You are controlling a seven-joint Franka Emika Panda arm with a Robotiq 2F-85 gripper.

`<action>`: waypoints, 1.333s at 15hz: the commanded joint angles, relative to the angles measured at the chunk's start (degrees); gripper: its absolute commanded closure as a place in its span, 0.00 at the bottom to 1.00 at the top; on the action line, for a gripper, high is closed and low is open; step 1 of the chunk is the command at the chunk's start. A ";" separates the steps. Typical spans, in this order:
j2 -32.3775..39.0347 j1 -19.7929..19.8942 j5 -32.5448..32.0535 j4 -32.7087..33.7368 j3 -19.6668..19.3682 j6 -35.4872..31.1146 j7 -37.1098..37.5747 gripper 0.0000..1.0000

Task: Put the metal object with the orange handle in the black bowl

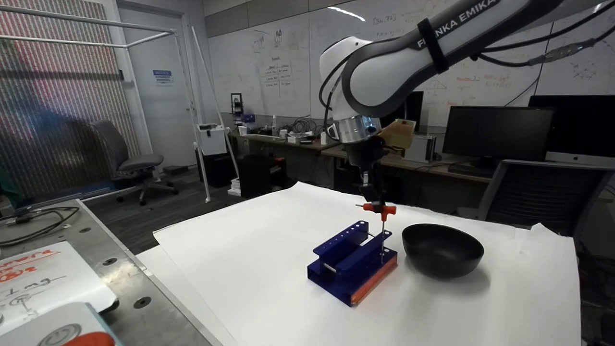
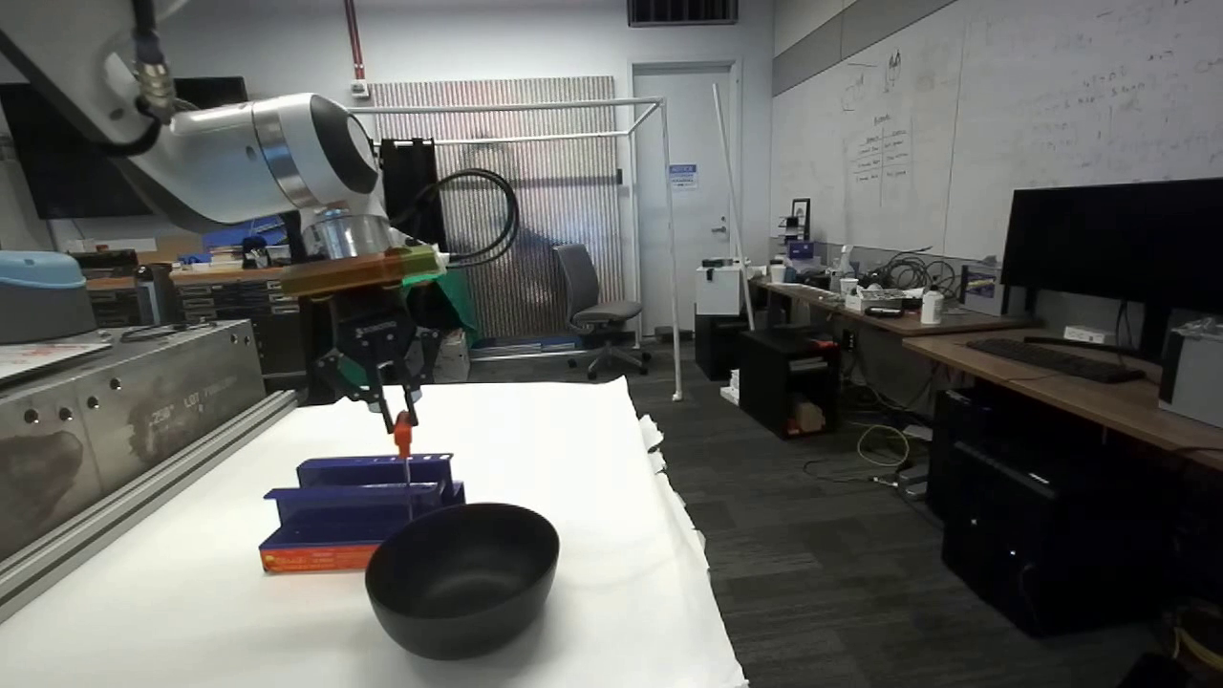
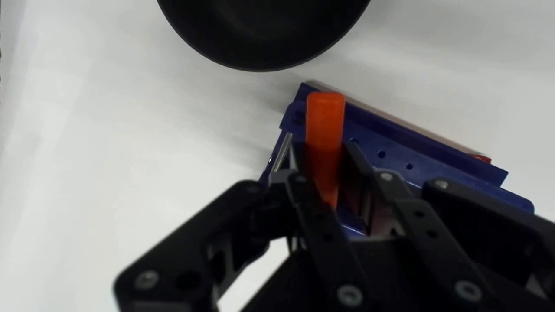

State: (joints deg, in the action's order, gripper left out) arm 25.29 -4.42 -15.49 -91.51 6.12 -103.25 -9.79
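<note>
- White sheet (image 1: pixel 240 250): your working surface.
- Metal tool with orange handle (image 1: pixel 389 211): upright at one end of the blue rack (image 1: pixel 358 264); seated or lifted, you cannot tell.
- Your gripper (image 3: pixel 325 156): closed on that handle.
- Black bowl (image 1: pixel 442 254): just beside the rack.

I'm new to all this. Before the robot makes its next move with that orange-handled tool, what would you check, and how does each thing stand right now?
1. Tool in the gripper: ok; its orange handle sits between the jaws.
2. Grip firm enough: cannot tell from pictures.
3. Metal shaft free of the blue rack: cannot tell; they overlap in both exterior views.
4. Black bowl upright: ok; its opening faces up.
5. Bowl apart from rack: ok; the wrist view shows white sheet between them.
6. Tool over the bowl: not ok; it is at the rack, beside the bowl.
</note>
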 commanded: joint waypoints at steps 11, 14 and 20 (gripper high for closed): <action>-12.58 -3.71 -6.23 1.96 -1.59 22.24 23.55 0.94; -7.84 -3.44 -8.06 2.50 -2.39 26.50 27.25 0.94; 2.37 -2.60 -6.20 3.68 -4.19 24.56 24.37 0.93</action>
State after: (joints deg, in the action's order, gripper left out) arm 23.27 -6.85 -22.14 -91.11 2.81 -79.15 15.83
